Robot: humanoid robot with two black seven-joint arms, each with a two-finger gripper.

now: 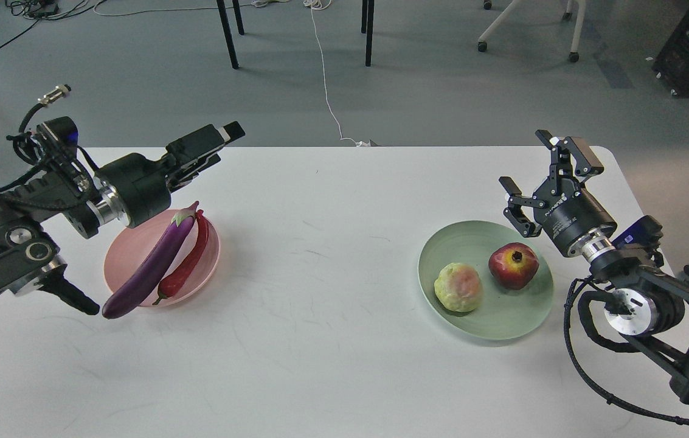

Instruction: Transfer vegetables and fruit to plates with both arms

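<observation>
The pink plate at the table's left holds the purple eggplant, whose lower end hangs over the rim, and the red chili pepper beside it. My left gripper is raised above and behind that plate, open and empty, pointing right. The pale green plate at the right holds the pomegranate and the yellow-green fruit. My right gripper is open and empty, just above and behind the pomegranate.
The white table lies between the two plates. Its far edge is right behind both grippers. Beyond it are black table legs, a white cable on the floor and chair wheels.
</observation>
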